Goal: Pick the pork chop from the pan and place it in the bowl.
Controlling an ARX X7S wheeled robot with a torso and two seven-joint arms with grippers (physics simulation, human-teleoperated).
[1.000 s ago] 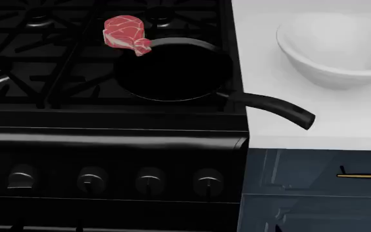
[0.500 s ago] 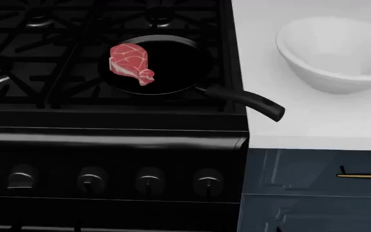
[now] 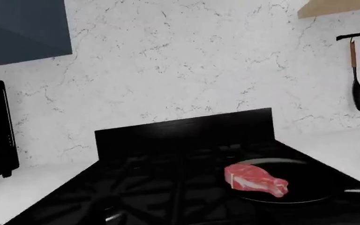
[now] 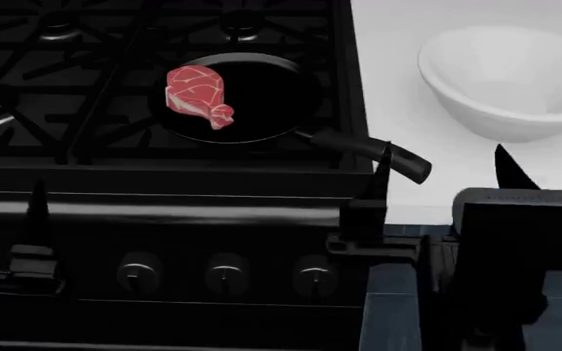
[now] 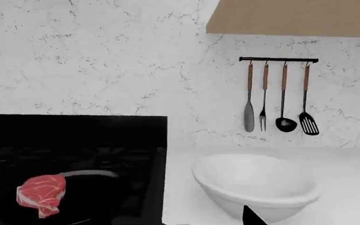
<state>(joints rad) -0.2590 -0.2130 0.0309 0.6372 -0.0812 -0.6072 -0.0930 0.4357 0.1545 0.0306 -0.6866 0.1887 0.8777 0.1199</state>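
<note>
While the small flat red-pink pork chop (image 4: 198, 96) with white marbling lies inside the round black shallow frying pan (image 4: 261, 102), both tools hang low at the near edge of the head view, well apart from it. The chop sits toward 9 o'clock on the pan floor, its stubby tail pointing to about 5 o'clock. The pan rests on the black gas stove (image 4: 85, 73), and its long curved black handle (image 4: 369, 151) runs out toward 4 o'clock, ending over the edge of the white worktop (image 4: 398, 88). On that worktop, at 3 o'clock from the pan and apart from it, stands the large plain white round bowl (image 4: 506, 80).

The right tool (image 4: 442, 164) shows two dark fingertips spread wide, one beside the handle's end and one nearer the bowl, gripping nothing. Of the left tool (image 4: 35, 201) only one dark finger shows in front of the stove, so its state cannot be told.

The right wrist view shows kitchen utensils (image 5: 279, 96) hanging on a wall rail.
</note>
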